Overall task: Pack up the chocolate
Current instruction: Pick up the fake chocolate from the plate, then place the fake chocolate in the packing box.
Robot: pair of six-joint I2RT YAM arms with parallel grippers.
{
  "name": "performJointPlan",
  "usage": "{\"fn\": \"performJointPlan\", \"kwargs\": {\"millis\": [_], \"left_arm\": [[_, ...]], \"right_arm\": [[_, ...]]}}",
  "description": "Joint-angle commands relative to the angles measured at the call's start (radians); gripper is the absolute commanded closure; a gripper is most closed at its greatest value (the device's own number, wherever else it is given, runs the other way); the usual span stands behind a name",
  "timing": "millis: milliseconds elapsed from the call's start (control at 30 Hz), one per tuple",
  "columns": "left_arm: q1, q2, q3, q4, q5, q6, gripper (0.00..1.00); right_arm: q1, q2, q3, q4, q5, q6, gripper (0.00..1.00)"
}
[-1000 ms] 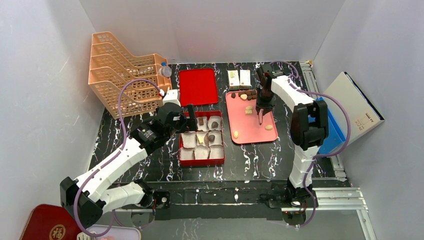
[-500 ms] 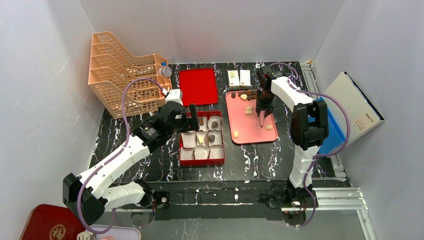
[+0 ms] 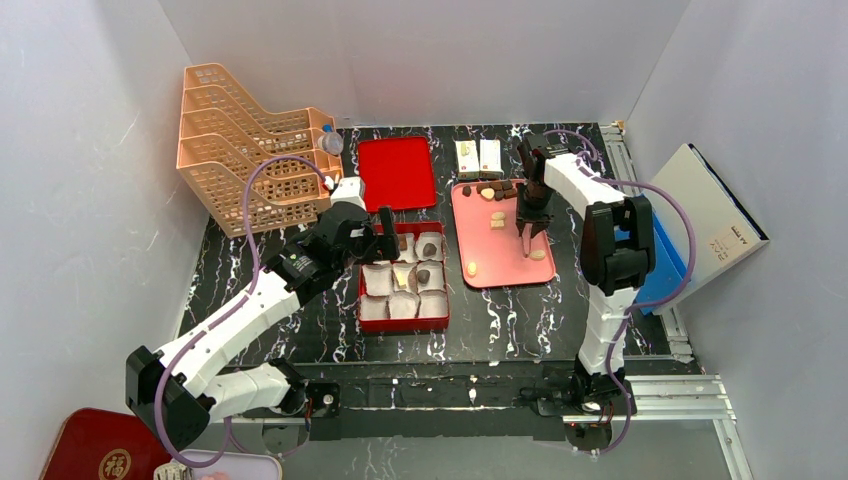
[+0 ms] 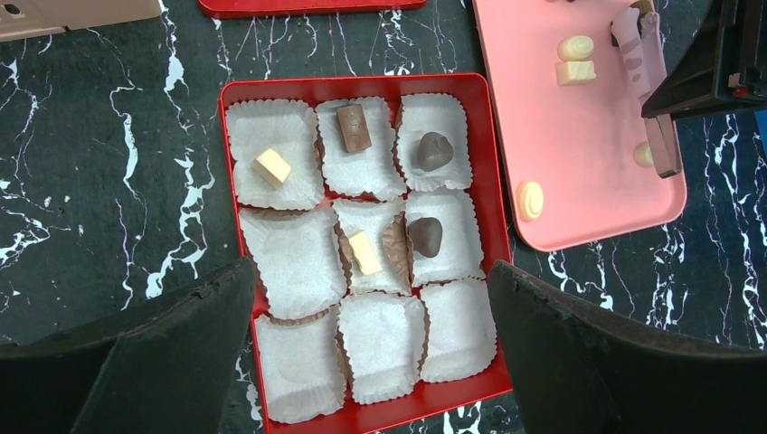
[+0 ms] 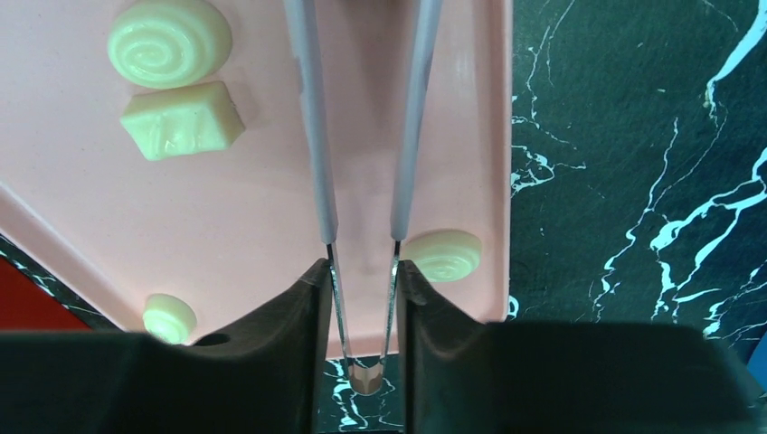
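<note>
Tweezers (image 5: 312, 136) over pink tray (image 5: 253, 226), four pale chocolates (image 5: 170, 41) nearby

Glossy table (image 4: 108, 181), crinkled paper cups (image 4: 294, 262), smooth pink tray (image 4: 579, 163), waxy chocolate (image 5: 169, 41)

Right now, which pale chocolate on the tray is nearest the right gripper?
The round swirled piece at the tray's right edge, beside the right gripper's tweezers; the other pale ones lie farther left.

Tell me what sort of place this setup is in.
Probably a robot test cell: plain white walls box in a black marbled table, staged with a pink tray of chocolate and a red box of paper cups.
</note>
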Motion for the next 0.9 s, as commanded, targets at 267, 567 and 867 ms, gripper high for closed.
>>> {"fn": "performJointPlan", "kwargs": {"millis": [267,567,867], "left_arm": [[0.009,0.002,0.018,0.009,-0.001,-0.009,0.02],[0.010,-0.004,0.026,0.006,-0.009,-0.007,0.02],[0.010,-0.053,0.057,-0.044,-0.049,0.003,0.02]], "right_arm": [[-0.005,-0.041,-0.018,0.012,-0.050,-0.016,0.94],[0.003,-0.158,-0.045,-0.001,-0.061,-0.016,0.99],[0.105,-0.270,-0.002,-0.078,-0.058,-0.029,0.99]]}}
